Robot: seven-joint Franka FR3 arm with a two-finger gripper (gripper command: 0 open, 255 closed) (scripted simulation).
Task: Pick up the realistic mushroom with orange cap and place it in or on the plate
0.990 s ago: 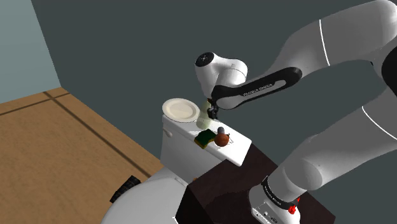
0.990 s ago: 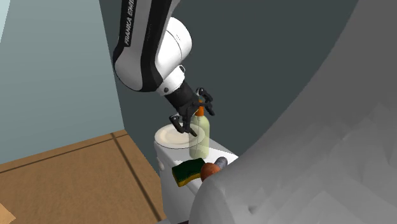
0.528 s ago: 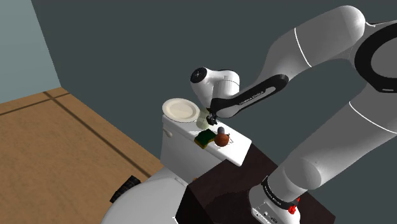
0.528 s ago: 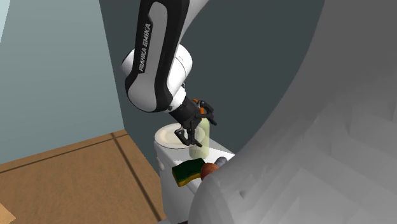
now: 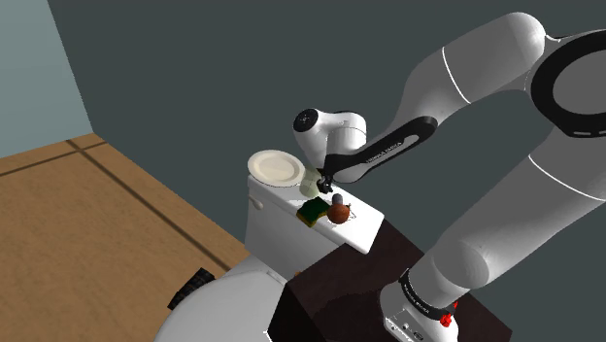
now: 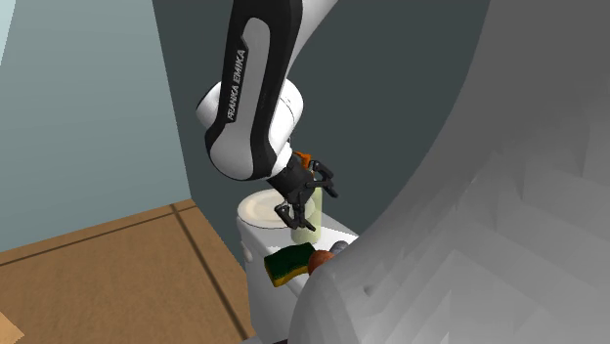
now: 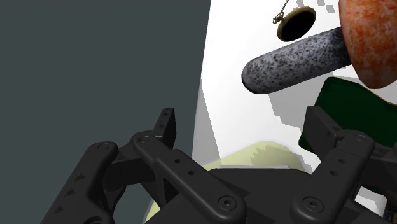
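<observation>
A white robot arm [image 5: 466, 87] reaches over a white toilet tank [image 5: 272, 225]. On its lid sit a cream plate [image 5: 275, 168], a pale green bottle [image 6: 311, 215], a green sponge [image 5: 313, 211] and, just beside the sponge, the orange-capped mushroom [image 5: 338, 210], lying on its side. The black claw [image 7: 240, 127] hangs by the bottle, fingers spread apart.

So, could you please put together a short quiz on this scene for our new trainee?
1. True or false: the mushroom lies beside the sponge, off the plate.
2. Which thing stands upright beside the plate? A) bottle; B) cup; C) fork.
3. Fill in: the jaws stand ___, holding nothing.
Key: 1 true; 2 A; 3 open.
</observation>
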